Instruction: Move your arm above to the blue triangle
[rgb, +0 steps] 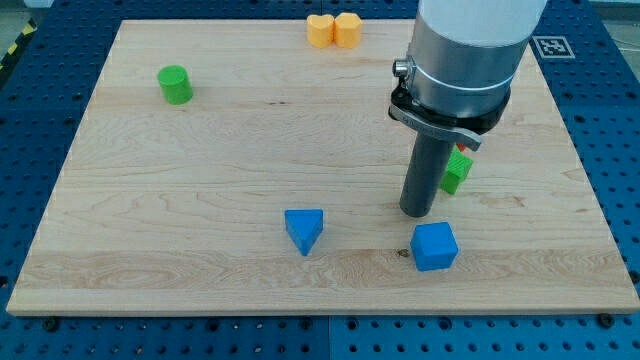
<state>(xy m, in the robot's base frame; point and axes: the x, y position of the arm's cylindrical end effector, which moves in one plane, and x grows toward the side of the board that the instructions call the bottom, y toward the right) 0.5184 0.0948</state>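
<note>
The blue triangle (304, 230) lies on the wooden board (200, 170), a little left of centre near the view's bottom. My tip (416, 213) rests on the board to the right of the triangle, about a hand's width away and slightly higher in the view. A blue cube (434, 246) sits just below and right of my tip, close to it but apart. A green block (456, 172) is right beside the rod on its right, partly hidden by it.
A green cylinder (175, 85) stands at the upper left. Two yellow-orange blocks (333, 30) sit together at the board's top edge. The arm's grey body (462, 60) fills the upper right. A blue perforated table surrounds the board.
</note>
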